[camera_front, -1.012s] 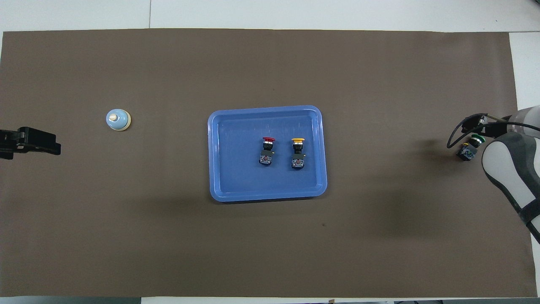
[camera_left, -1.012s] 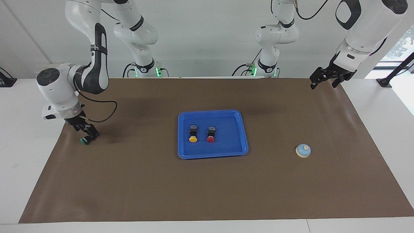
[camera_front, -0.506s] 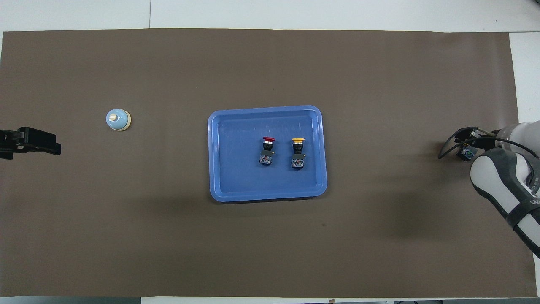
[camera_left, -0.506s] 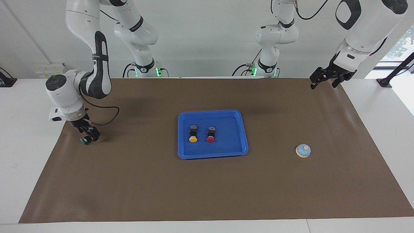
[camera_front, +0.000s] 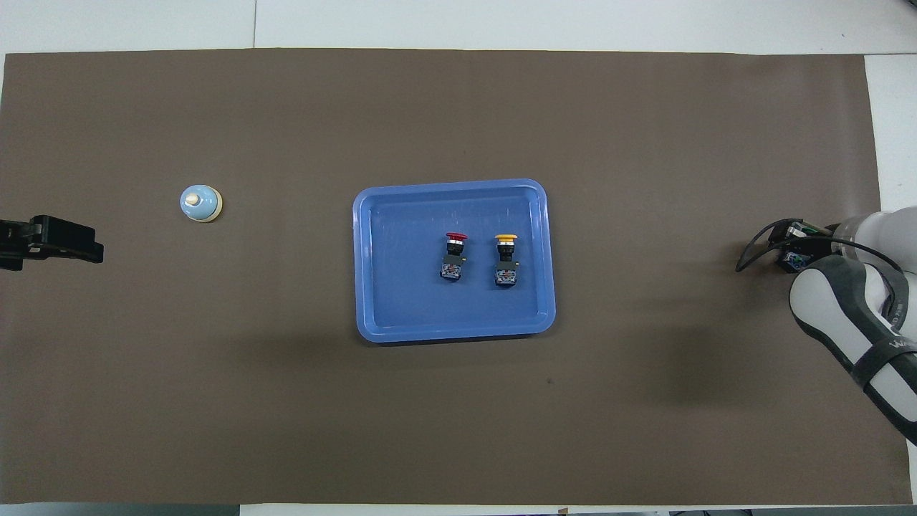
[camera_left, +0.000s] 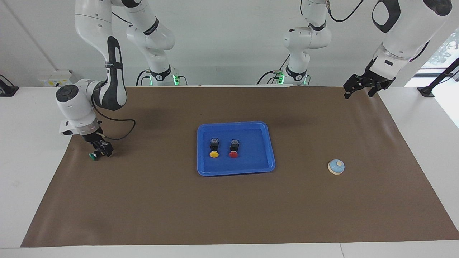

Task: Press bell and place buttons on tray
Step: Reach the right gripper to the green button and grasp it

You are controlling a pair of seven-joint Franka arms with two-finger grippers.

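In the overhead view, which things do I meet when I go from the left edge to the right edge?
Black left gripper → small light-blue dome bell → flat bright-blue plastic tray holding red-capped button, then yellow-capped button → right gripper at green-capped button.

Blue tray (camera_left: pixel 271 150); yellow btn (camera_left: pixel 214 154), red btn (camera_left: pixel 233 154), green btn (camera_left: pixel 92 156); lt-blue/cream bell (camera_left: pixel 336 166); brown mat (camera_left: pixel 229 208).

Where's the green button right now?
The green button lies on the brown mat at the right arm's end of the table, under the right gripper, well away from the tray.
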